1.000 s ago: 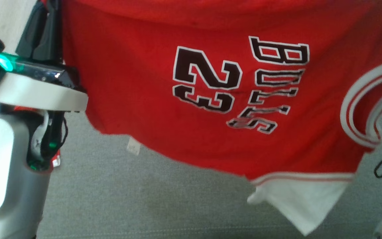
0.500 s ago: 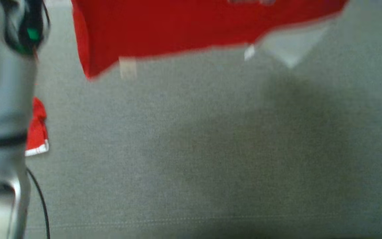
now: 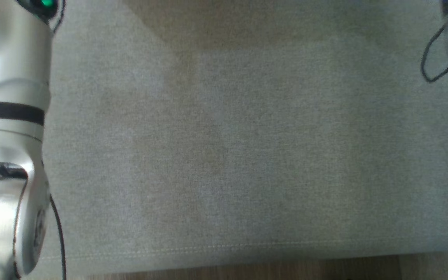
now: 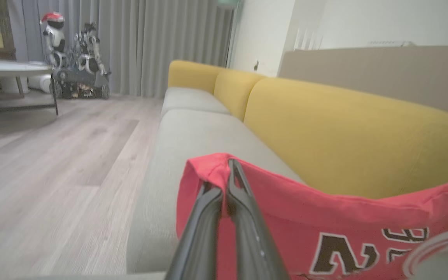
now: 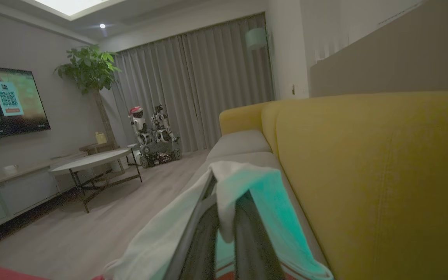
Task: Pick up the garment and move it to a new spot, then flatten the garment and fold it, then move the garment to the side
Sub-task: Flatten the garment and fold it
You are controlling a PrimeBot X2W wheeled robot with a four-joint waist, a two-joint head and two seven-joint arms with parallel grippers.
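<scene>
Step in hand: judged to be the carry to a new spot, with the garment in the air above the grey sofa seat [image 3: 224,136].
Left gripper [image 4: 220,175]: fingers pressed together, pinching a top corner of the red jersey [image 4: 305,210].
Right gripper [image 5: 228,194]: fingers pressed together on the jersey's white part [image 5: 161,237], which drapes over them.
Where the jersey is: hung between the two grippers, in front of the yellow backrest [image 4: 344,136]. Whether it touches the seat cannot be told.
Doing it well: keep both pinches firm and the arms apart so the top edge stays taut. Lower both ends evenly, so that the loose bottom edge lands first and the cloth rolls out flat without bunching.
Long axis: probably across the sofa's width, from one gripper across to the other.
Facing: the printed numerals [image 4: 344,252] lie below the held edge, on the side turned toward the robot. Which end is the neck cannot be told.
</scene>
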